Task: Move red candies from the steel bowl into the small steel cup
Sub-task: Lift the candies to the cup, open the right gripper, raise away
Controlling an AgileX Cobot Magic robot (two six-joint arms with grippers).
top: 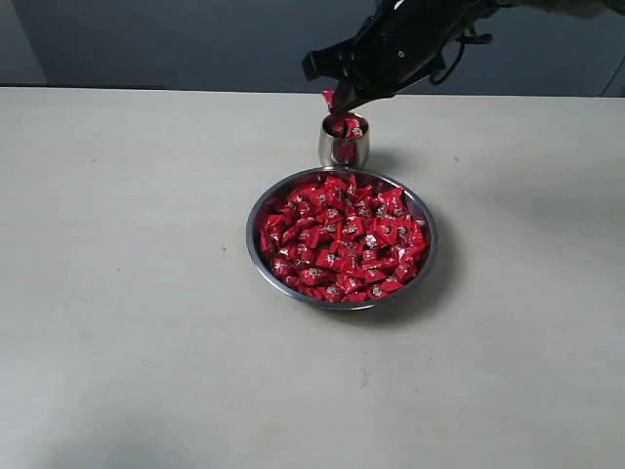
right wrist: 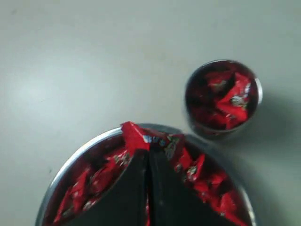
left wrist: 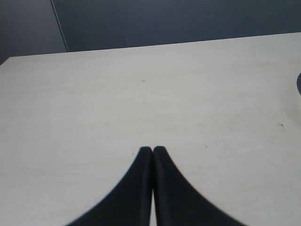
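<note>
Red candies [top: 342,239]: glossy wrapped pieces, many, heaped in a steel bowl [top: 250,239] at the middle of the table [top: 127,293]. The heap fills the bowl nearly to the rim.

Candies in cup [top: 345,127]: several more of the same, lying below the rim (the wrappers show plainly in the right wrist view [right wrist: 230,94]).

Small steel cup [top: 359,151]: upright, just beyond the bowl on its far side, close to the bowl's rim but apart from it.

Single candy [top: 329,97]: one red piece, clamped at the tips of the right gripper [top: 337,101], just above the cup and a little off its opening. In the right wrist view the black fingers [right wrist: 136,188] meet on this candy [right wrist: 134,136], with the bowl's rim [right wrist: 75,157] beneath and the cup [right wrist: 209,132] to one side.

Left gripper [left wrist: 152,150]: fingers pressed together, nothing between them, over bare pale tabletop [left wrist: 141,94]. It is outside the exterior view.
</note>
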